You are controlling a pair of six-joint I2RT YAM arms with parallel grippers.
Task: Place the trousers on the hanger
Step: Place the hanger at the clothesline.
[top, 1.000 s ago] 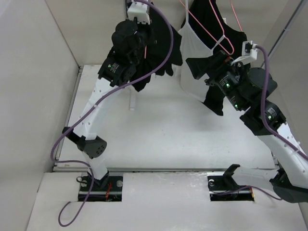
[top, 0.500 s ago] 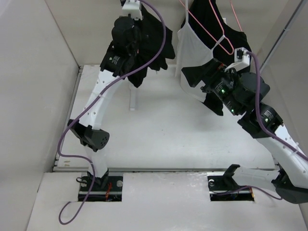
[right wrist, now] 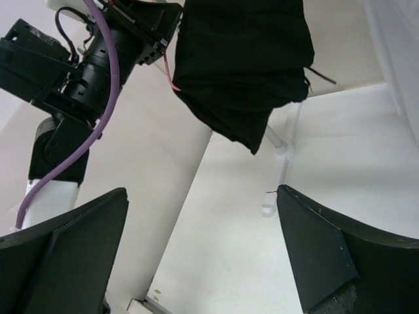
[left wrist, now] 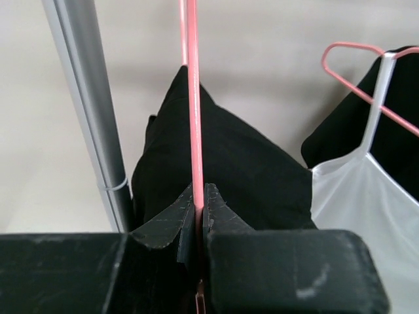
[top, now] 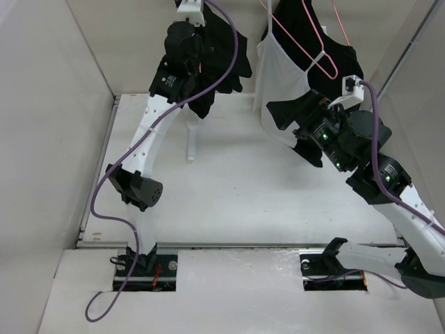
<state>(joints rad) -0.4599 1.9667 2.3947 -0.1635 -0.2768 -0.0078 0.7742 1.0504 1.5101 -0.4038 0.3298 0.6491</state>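
Observation:
The black trousers (top: 224,57) hang folded over the pink wire hanger (left wrist: 194,98), high at the back left. My left gripper (top: 189,43) is shut on the hanger's wire, which runs straight up between the pads in the left wrist view, with the trousers (left wrist: 242,163) draped just beyond. My right gripper (top: 288,125) is open and empty, held in the air to the right of the trousers, by the camisole. In the right wrist view its gripper (right wrist: 203,196) frames bare table, with the trousers (right wrist: 242,65) above and a bit of the hanger (right wrist: 169,75) showing.
A white camisole (top: 278,69) hangs on a second pink hanger (top: 316,52) at the back, with a black top (top: 337,56) behind it. A grey rail pole (left wrist: 91,118) stands just left of the held hanger. A white stand (top: 192,142) rises from the table. Walls close both sides.
My left arm has moved the hanger with the trousers lower and further back. My right arm has moved slightly lower, still open.

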